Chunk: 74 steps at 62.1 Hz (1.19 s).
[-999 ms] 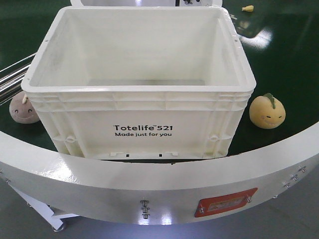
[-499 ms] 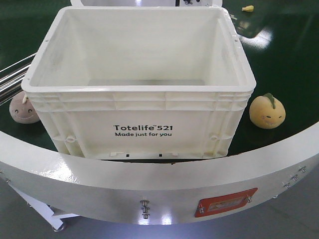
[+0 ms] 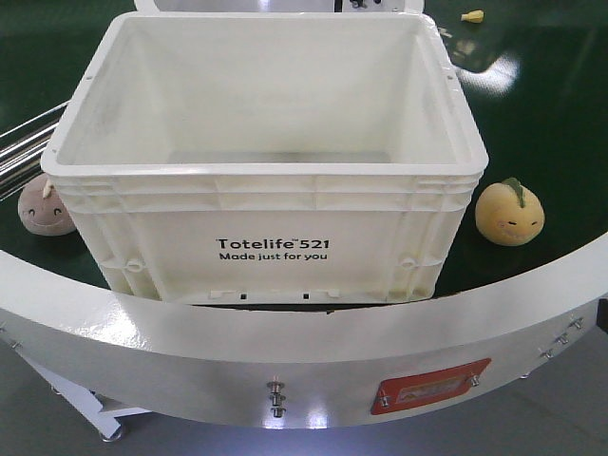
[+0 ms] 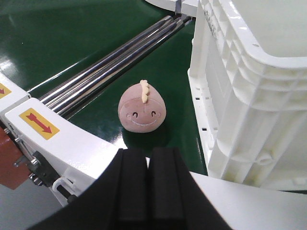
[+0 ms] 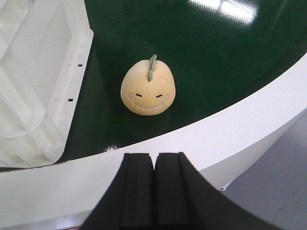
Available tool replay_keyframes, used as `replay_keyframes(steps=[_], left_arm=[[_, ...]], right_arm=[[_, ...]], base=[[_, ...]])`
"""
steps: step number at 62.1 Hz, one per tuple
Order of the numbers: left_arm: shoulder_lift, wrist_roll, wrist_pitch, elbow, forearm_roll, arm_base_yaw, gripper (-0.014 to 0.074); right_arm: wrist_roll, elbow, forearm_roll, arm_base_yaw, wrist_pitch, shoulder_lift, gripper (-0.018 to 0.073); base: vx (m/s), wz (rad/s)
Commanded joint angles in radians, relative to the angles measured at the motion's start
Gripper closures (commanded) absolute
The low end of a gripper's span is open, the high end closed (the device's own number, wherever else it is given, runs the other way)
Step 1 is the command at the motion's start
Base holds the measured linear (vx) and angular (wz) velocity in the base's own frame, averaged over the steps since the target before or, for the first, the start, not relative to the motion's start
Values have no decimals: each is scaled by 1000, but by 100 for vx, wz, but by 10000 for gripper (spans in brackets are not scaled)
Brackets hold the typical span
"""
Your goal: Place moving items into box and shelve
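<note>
The white box (image 3: 266,171) printed "Totelife 521" stands empty on the dark green surface; its ribbed wall shows in the left wrist view (image 4: 249,96) and the right wrist view (image 5: 33,86). A yellow-orange plush with a green leaf (image 3: 509,213) (image 5: 148,89) lies right of the box. A pinkish-brown plush with a cream tuft (image 3: 45,206) (image 4: 142,107) lies left of it. My left gripper (image 4: 148,155) is shut and empty, hanging over the white rim short of the pink plush. My right gripper (image 5: 154,160) is shut and empty, short of the yellow plush.
A curved white rim (image 3: 285,351) bounds the green surface (image 3: 551,114) at the front. Metal rods (image 4: 110,67) run diagonally behind the pink plush. A small yellow item (image 3: 472,16) lies at the far back right.
</note>
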Motion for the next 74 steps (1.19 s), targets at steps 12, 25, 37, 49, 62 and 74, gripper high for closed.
replay_keyframes(steps=[12,25,37,49,62,74], left_arm=[[10,-3,-47,-32,-2,-3,203],[10,-1,-39,-32,-2,-3,4],[12,49,-20,-34,-34,-63,4],[40,105,-1,-52,-27,-212,4],[47,127,-2,-58,-27,-263,4],[47,127,-3,-57,-27,-263,4]], right_arm=[[0,-31,-5,2,-63,6,97],[14,-32,-7,2,-43,7,-133],[127,-104,-86,2,64,90,-124],[144,-253,-136,-2,221,265,-124],[32,-377,24,-131,215,478,-124],[-192,-459,217,-187,124,683,-116]], base=[[0,0],[0,0],[0,0],[0,0],[0,0],[0,0]])
